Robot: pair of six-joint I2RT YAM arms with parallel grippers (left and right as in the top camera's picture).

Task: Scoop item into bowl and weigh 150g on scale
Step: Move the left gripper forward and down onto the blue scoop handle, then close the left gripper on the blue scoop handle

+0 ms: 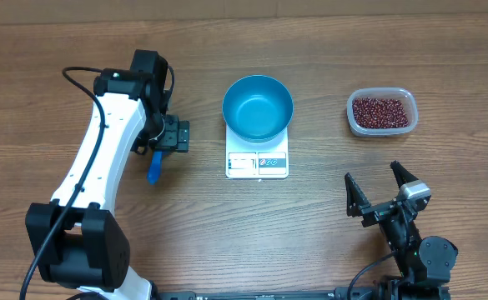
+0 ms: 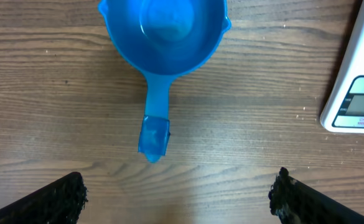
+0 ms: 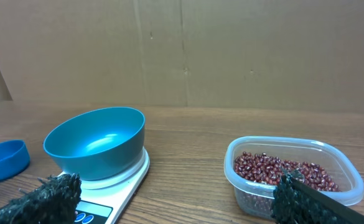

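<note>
The left gripper (image 2: 178, 200) hangs over the scoop (image 2: 163, 37) just left of the scale (image 1: 257, 163). Its jaws are spread wide and empty, and the scoop's handle points back toward the gap between them, which looks like a line-up for taking the scoop by its handle. The bowl (image 1: 258, 107) sits empty on the scale, so whatever is tipped in can be weighed where it lands. Right of the scale, well apart, the tub (image 1: 381, 112) holds the beans (image 3: 281, 171), so no scooping seems done yet. The right gripper (image 1: 371, 172) hovers right of the scale on the robot's side of the desk (image 1: 60, 50), wide open and holding nothing, probably parked clear of the work.
</note>
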